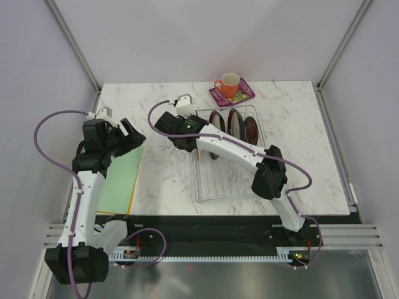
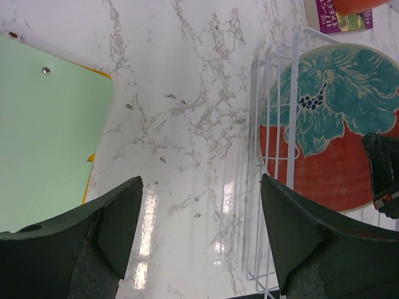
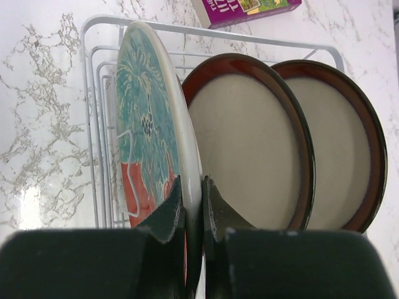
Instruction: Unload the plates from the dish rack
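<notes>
The see-through dish rack (image 1: 227, 180) (image 3: 93, 75) holds four upright plates. The leftmost plate (image 3: 146, 112) (image 2: 336, 112) has a teal flower on red. Three brown-rimmed cream plates (image 3: 249, 149) (image 3: 336, 143) stand behind it. My right gripper (image 3: 192, 187) (image 1: 201, 148) is shut on the flower plate's white rim, one finger on each side. The plate still stands in the rack. My left gripper (image 2: 199, 187) (image 1: 134, 134) hangs open over bare marble between the green mat and the rack, holding nothing.
A green mat (image 1: 118, 180) (image 2: 43, 137) lies at the table's left, over a yellow sheet. An orange mug (image 1: 228, 84) sits on a purple book (image 1: 243, 93) (image 3: 243, 9) just beyond the rack's far end. Walls and metal posts enclose the table.
</notes>
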Robot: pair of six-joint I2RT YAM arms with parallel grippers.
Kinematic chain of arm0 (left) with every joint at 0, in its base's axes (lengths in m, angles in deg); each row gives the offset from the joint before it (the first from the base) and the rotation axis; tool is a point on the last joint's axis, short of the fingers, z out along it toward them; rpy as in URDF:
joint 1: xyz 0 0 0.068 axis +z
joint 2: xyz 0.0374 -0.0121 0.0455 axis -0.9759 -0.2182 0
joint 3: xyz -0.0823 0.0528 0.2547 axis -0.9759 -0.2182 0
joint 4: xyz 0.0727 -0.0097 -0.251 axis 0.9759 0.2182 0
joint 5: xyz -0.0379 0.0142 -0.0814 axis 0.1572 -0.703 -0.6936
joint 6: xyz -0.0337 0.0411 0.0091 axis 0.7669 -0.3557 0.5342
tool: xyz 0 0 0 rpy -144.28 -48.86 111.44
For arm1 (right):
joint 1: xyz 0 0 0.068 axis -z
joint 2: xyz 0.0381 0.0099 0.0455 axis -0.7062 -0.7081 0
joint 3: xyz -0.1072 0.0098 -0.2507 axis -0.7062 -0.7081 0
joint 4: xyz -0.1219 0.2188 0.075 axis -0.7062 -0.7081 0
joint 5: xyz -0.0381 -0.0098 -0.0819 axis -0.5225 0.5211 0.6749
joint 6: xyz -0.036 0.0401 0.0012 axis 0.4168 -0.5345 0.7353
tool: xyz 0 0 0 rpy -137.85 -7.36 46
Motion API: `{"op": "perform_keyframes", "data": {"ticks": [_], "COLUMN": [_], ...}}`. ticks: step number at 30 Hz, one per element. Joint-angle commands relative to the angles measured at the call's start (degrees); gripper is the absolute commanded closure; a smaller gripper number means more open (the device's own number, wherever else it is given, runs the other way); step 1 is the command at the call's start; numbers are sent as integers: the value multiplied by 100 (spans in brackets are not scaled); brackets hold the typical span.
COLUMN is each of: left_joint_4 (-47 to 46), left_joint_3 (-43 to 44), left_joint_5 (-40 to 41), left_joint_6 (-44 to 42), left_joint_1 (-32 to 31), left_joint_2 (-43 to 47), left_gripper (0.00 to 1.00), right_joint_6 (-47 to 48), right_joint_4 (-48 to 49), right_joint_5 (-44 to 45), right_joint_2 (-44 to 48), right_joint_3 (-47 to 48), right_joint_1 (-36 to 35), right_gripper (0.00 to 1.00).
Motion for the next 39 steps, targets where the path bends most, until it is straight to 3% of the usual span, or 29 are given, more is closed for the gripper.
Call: {"op": "perform_keyframes", "data": {"ticks": [1, 5, 8, 9, 16, 23, 28, 34, 39], "left_joint_4": [-106, -159, -194, -203, -352, -747, -1256, -2889, -4524], "left_joint_3": [-82, -135, -161, -170, -179, -232, -372, -1101, -1883], "left_joint_5": [-140, -201, -219, -219, -351, -1142, -1826, -2135, -2451], "left_joint_6": [-164, -137, -128, -128, -111, 38, 345, 1074, 2101], "left_joint_1": [34, 25, 34, 25, 34, 25, 34, 25, 51], "left_joint_2": [-65, -100, -100, -83, 31, -30, -65, 181, 198], "left_gripper": [17, 17, 8, 0, 0, 0, 0, 0, 0], "right_joint_6": [299, 607, 704, 730, 1081, 1530, 1732, 1697, 1250], "right_joint_4": [-204, -248, -248, -222, -47, 348, 639, 1280, 1860], "right_joint_5": [1221, 1767, 2005, 2032, 2032, 1690, 639, -855, -2290], "right_joint_2": [-53, -36, 130, 183, 658, 1370, 1967, 2547, 2899], "right_joint_3": [839, 1068, 1103, 1095, 1156, 1279, 1227, 648, 102], "right_joint_1": [-273, -335, -335, -335, -387, -449, -458, -353, 218], "right_gripper": [100, 100, 100, 100, 100, 100, 100, 100, 100]}}
